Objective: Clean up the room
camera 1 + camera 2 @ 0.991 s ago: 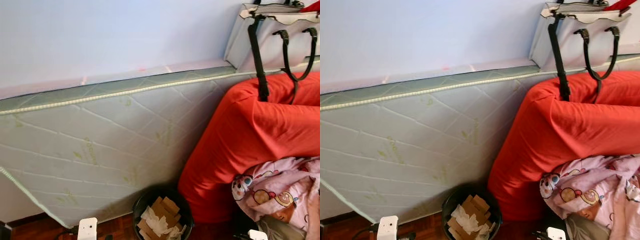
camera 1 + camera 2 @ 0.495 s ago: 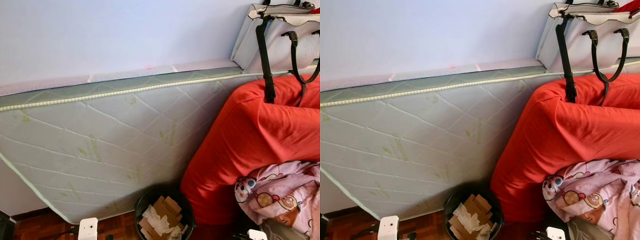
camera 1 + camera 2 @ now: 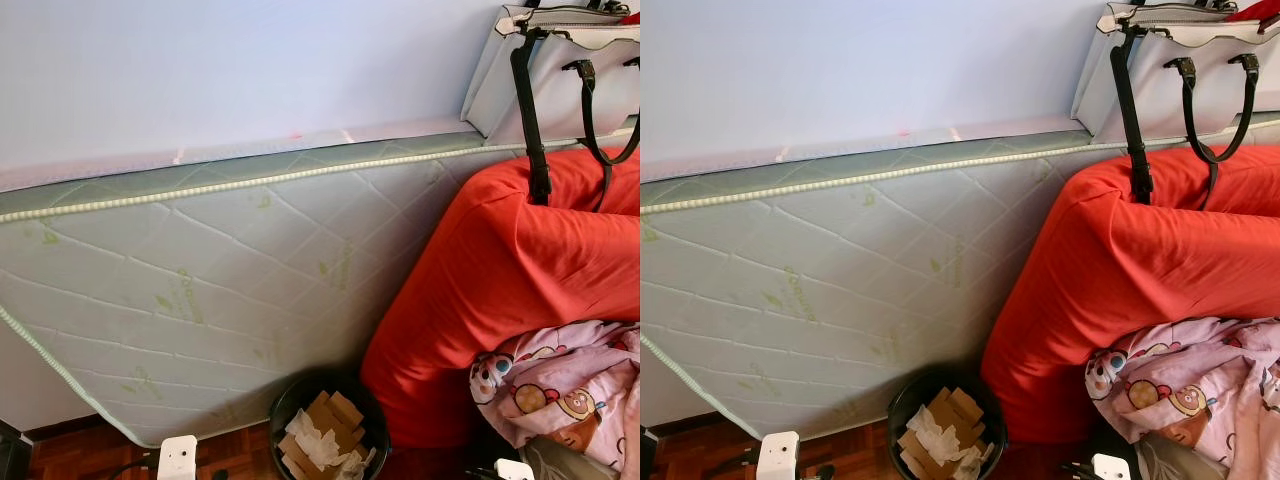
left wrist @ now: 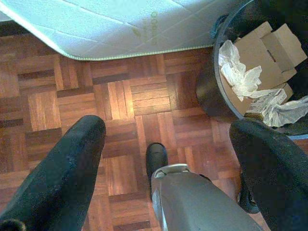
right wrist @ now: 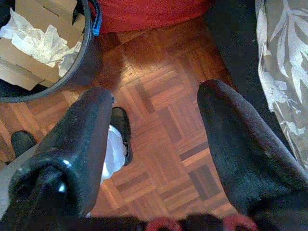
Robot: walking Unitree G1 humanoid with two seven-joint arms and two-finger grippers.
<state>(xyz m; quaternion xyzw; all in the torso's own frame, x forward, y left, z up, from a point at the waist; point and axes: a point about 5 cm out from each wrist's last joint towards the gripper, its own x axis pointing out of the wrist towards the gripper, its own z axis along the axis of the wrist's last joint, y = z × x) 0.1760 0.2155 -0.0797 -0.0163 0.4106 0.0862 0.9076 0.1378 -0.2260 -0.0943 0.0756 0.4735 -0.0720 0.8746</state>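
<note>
A black round waste bin (image 3: 325,425) full of cardboard pieces and crumpled paper stands on the parquet floor, at the foot of a leaning mattress. The bin (image 4: 255,72) lies ahead of my left gripper (image 4: 173,139), which hangs open over bare floor with nothing between its fingers. My right gripper (image 5: 154,139) is open too, above the floor, with the bin (image 5: 43,43) off to one side. A pink cartoon-print blanket (image 3: 560,385) lies bunched at the lower right, against a red cushion.
A pale quilted mattress (image 3: 200,290) leans on the lilac wall. A big red cushion (image 3: 500,280) stands to its right, with a white handbag (image 3: 560,70) on top. Grey leaf-print fabric (image 5: 284,72) lies by the right gripper. My own feet (image 4: 156,159) stand on the parquet.
The camera has barely moved, so the whole scene sits in almost the same place in the picture. Nothing in the room has moved.
</note>
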